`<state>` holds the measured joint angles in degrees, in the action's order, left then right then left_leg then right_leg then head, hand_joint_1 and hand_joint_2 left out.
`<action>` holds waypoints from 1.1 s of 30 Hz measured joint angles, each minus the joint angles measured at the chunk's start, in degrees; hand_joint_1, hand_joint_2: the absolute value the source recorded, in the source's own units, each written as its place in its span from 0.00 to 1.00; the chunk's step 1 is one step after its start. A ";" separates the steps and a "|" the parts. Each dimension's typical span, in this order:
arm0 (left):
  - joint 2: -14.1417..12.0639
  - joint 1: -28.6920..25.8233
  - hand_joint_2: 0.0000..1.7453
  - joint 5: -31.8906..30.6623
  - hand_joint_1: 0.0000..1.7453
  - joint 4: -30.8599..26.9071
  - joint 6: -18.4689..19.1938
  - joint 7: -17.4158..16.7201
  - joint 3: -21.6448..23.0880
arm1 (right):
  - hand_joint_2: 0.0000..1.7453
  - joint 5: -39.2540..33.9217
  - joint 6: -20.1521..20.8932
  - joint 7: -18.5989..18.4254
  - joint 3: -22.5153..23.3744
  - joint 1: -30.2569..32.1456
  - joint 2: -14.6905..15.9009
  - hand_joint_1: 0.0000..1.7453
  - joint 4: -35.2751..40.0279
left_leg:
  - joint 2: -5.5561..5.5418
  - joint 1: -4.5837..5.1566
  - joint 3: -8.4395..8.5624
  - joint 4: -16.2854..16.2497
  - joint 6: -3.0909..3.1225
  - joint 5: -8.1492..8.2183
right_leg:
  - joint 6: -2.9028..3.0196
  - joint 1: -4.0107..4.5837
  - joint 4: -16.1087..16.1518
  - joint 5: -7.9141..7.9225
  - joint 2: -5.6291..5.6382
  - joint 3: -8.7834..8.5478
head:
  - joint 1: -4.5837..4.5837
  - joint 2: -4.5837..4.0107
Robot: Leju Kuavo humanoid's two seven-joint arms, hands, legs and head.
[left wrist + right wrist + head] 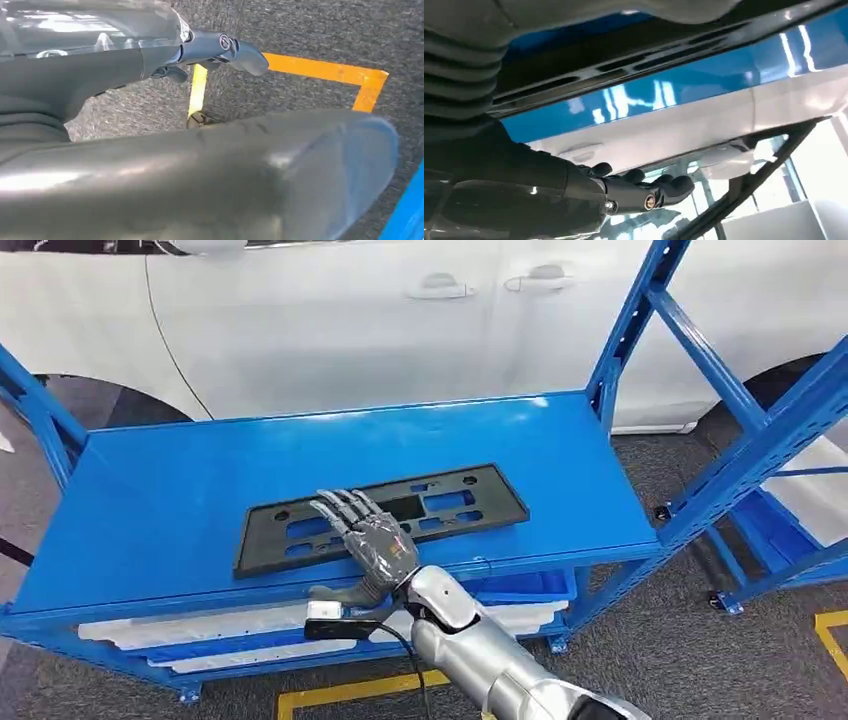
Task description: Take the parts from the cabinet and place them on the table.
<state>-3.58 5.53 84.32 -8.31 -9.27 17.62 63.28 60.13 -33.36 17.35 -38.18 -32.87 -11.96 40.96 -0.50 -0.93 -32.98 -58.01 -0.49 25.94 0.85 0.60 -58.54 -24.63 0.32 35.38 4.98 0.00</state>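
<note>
A flat black slotted plate part (495, 502) lies on the blue shelf top (180, 480), a little right of its middle and near the front edge. My right hand (375, 540) reaches in over the front edge, fingers stretched forward and spread over the part's near middle, with nothing gripped. In the right wrist view the same fingers (634, 192) stick out straight beside the black part (624, 60) and the blue surface (704, 80). My left hand (220, 50) hangs over the grey floor, with one finger held out and nothing in it.
A white car (350, 330) stands close behind the shelf. Blue rack uprights (740, 430) rise at the right. White flat parts (200, 625) lie on the lower shelf. Yellow floor lines (350, 692) mark the carpet in front.
</note>
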 joint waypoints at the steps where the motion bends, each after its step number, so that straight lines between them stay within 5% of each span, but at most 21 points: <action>1: 0.00 0.05 0.00 0.00 0.00 0.00 -0.02 0.02 0.02 | 1.00 0.87 -0.74 -0.50 0.00 -0.18 0.00 0.00 -0.55 | 0.01 0.24 0.35 0.32 -0.37 0.01 | 0.29 -0.24 0.68 0.22 0.01 -0.36 | 0.00 0.00; 4: -0.09 0.10 0.00 0.00 0.00 0.00 -0.04 0.04 0.04 | 1.00 2.03 -1.66 -1.35 -0.07 -0.58 -0.04 0.00 -1.40 | 0.17 0.16 -0.49 -2.37 -0.62 2.01 | 0.80 -0.82 1.95 0.59 -0.16 -1.49 | 0.02 0.00; 7: -0.04 0.01 0.00 0.00 0.00 0.00 0.00 0.04 0.15 | 1.00 3.66 -2.59 -2.57 -0.15 -1.02 -0.04 0.00 -3.10 | 0.17 -0.09 -6.74 -14.80 -1.14 7.48 | 1.17 -0.64 1.89 0.40 -0.31 -1.54 | 0.02 0.00; 8: -0.04 -0.14 0.00 0.00 0.00 0.00 0.00 0.04 0.22 | 1.00 4.08 -2.93 -2.86 -0.18 -1.01 -0.04 0.00 -3.67 | 0.17 -0.12 -8.02 -17.09 -1.28 7.80 | 1.22 -0.62 1.80 0.32 -0.31 -1.51 | 0.02 0.00; 10: -0.07 -0.21 0.00 0.00 0.00 0.00 0.00 0.04 0.28 | 1.00 4.87 -3.36 -3.36 -0.22 -1.03 -0.04 0.00 -4.39 | 0.18 -0.19 -6.69 -13.60 -1.39 4.47 | 1.00 -0.65 1.45 0.05 -0.17 -1.56 | 0.02 0.00; 12: -0.13 -0.15 0.00 0.00 0.00 0.00 -0.02 0.07 0.28 | 1.00 5.94 -4.17 -4.06 -0.26 -1.24 -0.22 0.00 -4.89 | 0.24 -0.34 -1.67 -2.96 -1.33 -0.99 | 0.55 -0.76 0.67 -0.57 -0.11 -1.67 | 0.00 0.00; 17: -0.13 -0.18 0.00 0.00 0.00 0.00 -0.07 0.11 0.28 | 1.00 9.18 -4.67 -6.49 -0.81 -2.22 -0.87 0.00 -6.12 | 0.06 0.12 -0.87 -0.74 0.37 -0.42 | -0.77 -0.38 0.12 -0.75 -0.04 -1.20 | 0.00 0.00; 19: -0.02 -0.06 0.00 0.00 0.00 0.00 -0.07 0.11 0.28 | 1.00 10.40 -4.65 -7.58 -0.98 -2.85 -1.16 0.00 -6.49 | 0.15 -0.31 -0.65 -0.31 0.97 -0.73 | -1.49 -0.55 -1.71 -2.37 -0.07 -0.54 | 0.00 0.00; 22: -0.04 -0.01 0.00 0.00 0.00 0.00 -0.07 0.11 0.28 | 1.00 11.86 -4.56 -8.65 -1.44 -3.43 -1.27 0.00 -7.38 | 0.19 -0.26 -0.74 -0.33 1.41 -0.68 | -2.24 -0.98 -14.26 -8.31 -0.09 5.50 | 0.00 0.00; 24: -0.07 -0.14 0.00 0.00 0.00 0.00 -0.11 0.11 0.26 | 1.00 12.08 -4.54 -8.85 -1.68 -3.42 -1.27 0.00 -8.04 | 0.14 -0.26 -0.72 -0.34 1.43 -0.65 | -2.35 -1.03 -17.84 -8.25 -0.11 7.60 | 0.00 0.00; 27: -0.02 -0.11 0.00 0.00 0.00 0.00 -0.11 0.11 0.28 | 1.00 12.47 -4.54 -9.33 -1.84 -3.76 -1.53 0.00 -8.41 | -0.03 -0.21 -0.36 -0.34 1.21 -0.50 | -1.38 -0.83 -5.23 -0.96 -0.10 1.72 | 0.00 0.00; 28: 0.02 -0.11 0.00 0.00 0.00 0.00 -0.09 0.11 0.28 | 1.00 13.29 -4.48 -9.72 -1.97 -4.12 -1.62 0.00 -8.57 | -0.02 -0.22 -0.28 -0.30 1.07 -0.43 | -0.79 -0.63 -0.92 0.21 -0.10 -0.28 | 0.00 0.00; 32: 0.11 -0.03 0.00 0.00 0.00 0.00 -0.09 0.11 0.28 | 1.00 16.63 -2.99 -12.41 -2.86 -5.57 -2.32 0.00 -10.18 | 0.08 -0.20 -0.28 0.08 -0.33 -0.45 | -0.01 0.05 0.21 -0.32 -0.01 -0.55 | 0.00 0.00; 33: 0.09 0.03 0.00 0.00 0.00 0.00 -0.09 0.13 0.28 | 1.00 17.22 -2.51 -12.92 -3.06 -5.94 -2.62 0.00 -10.60 | 0.14 0.20 -0.01 0.22 -0.79 -0.41 | 0.44 -0.49 1.09 0.07 0.01 -1.01 | 0.00 0.00</action>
<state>-3.50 5.57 84.32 -8.31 -9.35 17.75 63.56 77.35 -35.87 4.44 -41.24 -38.81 -14.58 30.36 -0.36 -0.73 -32.98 -57.79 -1.28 25.52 1.29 0.10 -57.45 -24.57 0.33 34.37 4.98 0.00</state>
